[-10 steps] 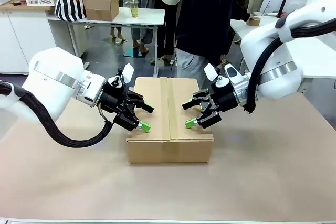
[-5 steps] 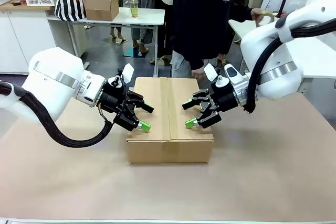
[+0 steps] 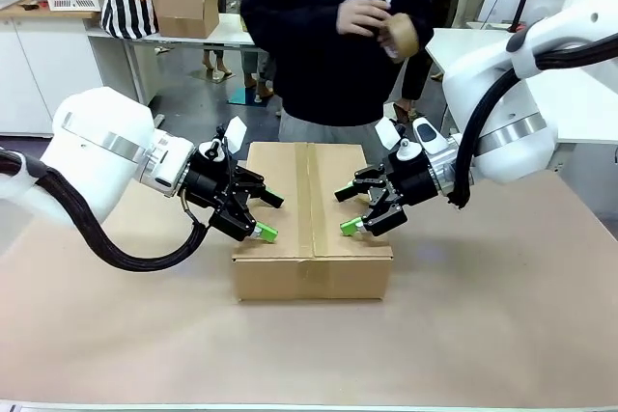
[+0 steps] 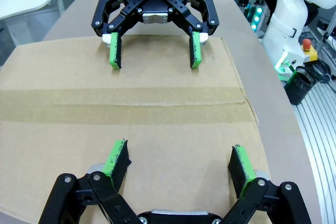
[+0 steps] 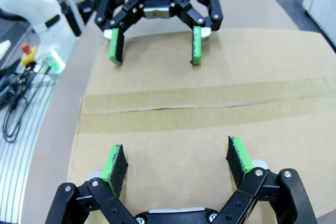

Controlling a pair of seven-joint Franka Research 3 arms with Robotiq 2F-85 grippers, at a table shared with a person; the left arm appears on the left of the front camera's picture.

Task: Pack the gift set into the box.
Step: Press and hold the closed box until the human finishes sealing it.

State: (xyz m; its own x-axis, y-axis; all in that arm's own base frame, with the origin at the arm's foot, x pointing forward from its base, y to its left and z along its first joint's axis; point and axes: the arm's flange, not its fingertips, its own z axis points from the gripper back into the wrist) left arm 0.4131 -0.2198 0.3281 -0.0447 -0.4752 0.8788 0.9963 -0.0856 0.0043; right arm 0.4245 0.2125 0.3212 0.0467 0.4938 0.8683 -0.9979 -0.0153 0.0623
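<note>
Where tape seals, flat corrugated box (image 3: 311, 209), perhaps matte

A wide, shallow brown corrugated cardboard box (image 3: 311, 224) sits flat on the paper-covered table, near its middle. Its top flaps are folded down and closed, meeting in a seam that runs from the near edge to the far edge. A strip of brown tape covers that seam along the whole top. The top surface is plain and smooth, with no print on it. In the left wrist view the box (image 4: 131, 124) shows the taped seam as a slightly darker band across the cardboard.
</note>
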